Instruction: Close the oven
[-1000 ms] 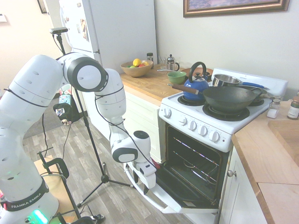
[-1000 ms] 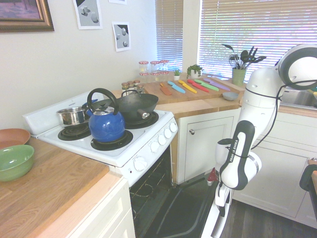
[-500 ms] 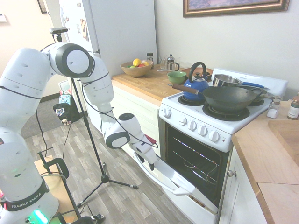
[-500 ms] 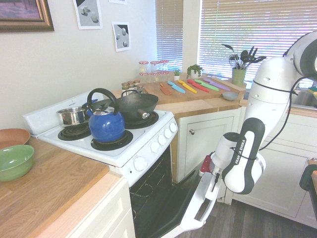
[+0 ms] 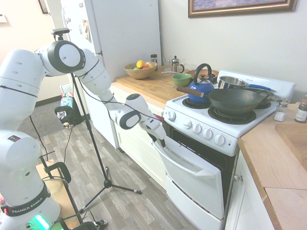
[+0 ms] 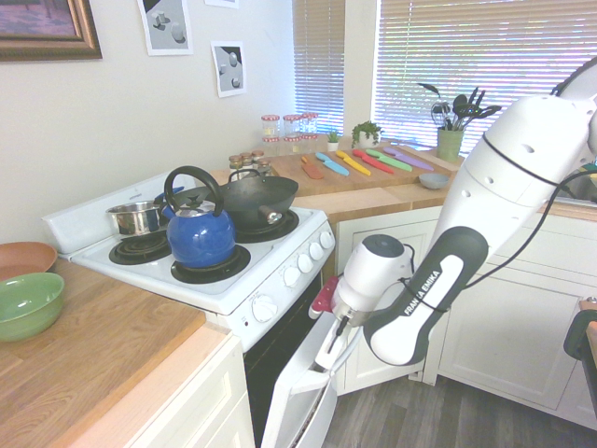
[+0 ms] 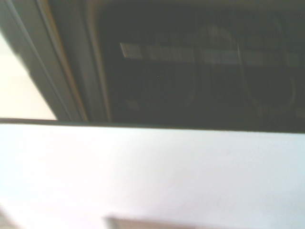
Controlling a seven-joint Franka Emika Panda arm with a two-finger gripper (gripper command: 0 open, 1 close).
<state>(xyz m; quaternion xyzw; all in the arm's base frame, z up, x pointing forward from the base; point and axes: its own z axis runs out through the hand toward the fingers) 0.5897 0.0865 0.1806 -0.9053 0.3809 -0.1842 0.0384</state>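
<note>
The gripper (image 5: 161, 139) sits against the top edge of the oven door (image 5: 192, 177), close to the end of the white bar handle (image 5: 180, 164) nearest the arm; its fingers are spread, though they are small and dark against the door in both outside views. In the second exterior view the gripper (image 6: 328, 347) points down onto the door's upper corner (image 6: 298, 392), with a small red part of the wrist showing just behind it. The wrist view is blurred: a broad white surface (image 7: 152, 176) fills the lower half, and above it lies the dark oven cavity (image 7: 190, 62) with faint lines of a rack. The door stands tilted, nearly upright, with a narrow dark gap left between its top and the knob panel (image 5: 201, 129) of the oven (image 5: 216, 143). The oven stands between two wooden counters (image 5: 148, 86), under a wall with a framed picture (image 5: 240, 7). On its burners rest a blue kettle (image 5: 201, 86), a dark wok (image 5: 235, 100) and a steel pot (image 5: 231, 82). A green bowl (image 5: 181, 79) and a fruit bowl (image 5: 139, 70) sit on the counter toward the fridge (image 5: 115, 33). Colored knives (image 6: 364, 161) lie on the counter by the window.
</note>
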